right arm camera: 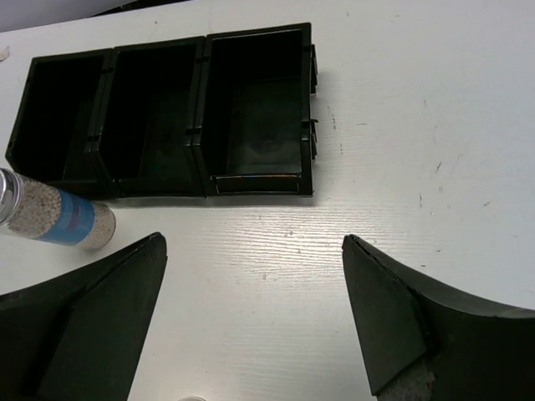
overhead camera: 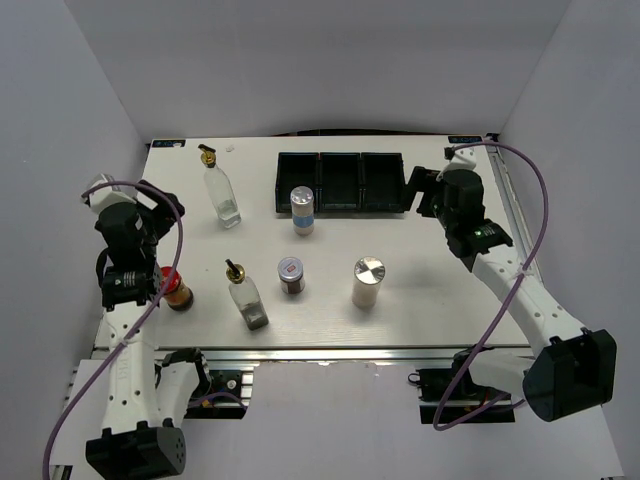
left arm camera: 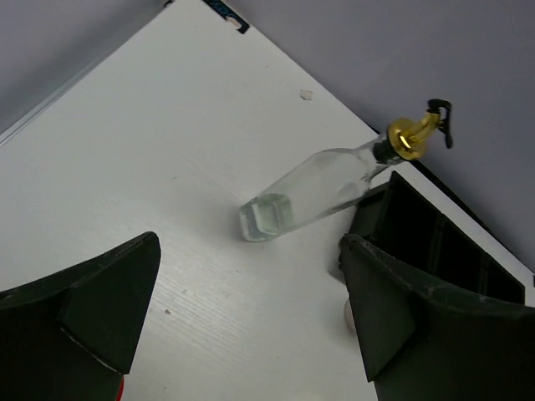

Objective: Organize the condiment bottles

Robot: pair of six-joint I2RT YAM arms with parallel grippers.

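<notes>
Six condiment bottles stand on the white table. One clear cruet [overhead camera: 222,195] with a gold-black pourer is at the back left and shows in the left wrist view [left arm camera: 322,188]. The second cruet [overhead camera: 245,297] is near the front. The red-capped dark jar [overhead camera: 177,290] is at front left, the small brown jar [overhead camera: 291,275] in the middle, and the white silver-lidded cylinder [overhead camera: 367,283] to its right. The blue-labelled shaker [overhead camera: 302,210] stands before the tray [right arm camera: 54,217]. My left gripper [overhead camera: 160,210] [left arm camera: 251,317] is open and empty. My right gripper [overhead camera: 425,190] [right arm camera: 251,309] is open and empty.
The black three-compartment tray [overhead camera: 340,183] sits at the back centre, its compartments empty [right arm camera: 251,109]; its corner shows in the left wrist view [left arm camera: 435,242]. Grey walls enclose the table on three sides. The arms' cables hang along both table edges.
</notes>
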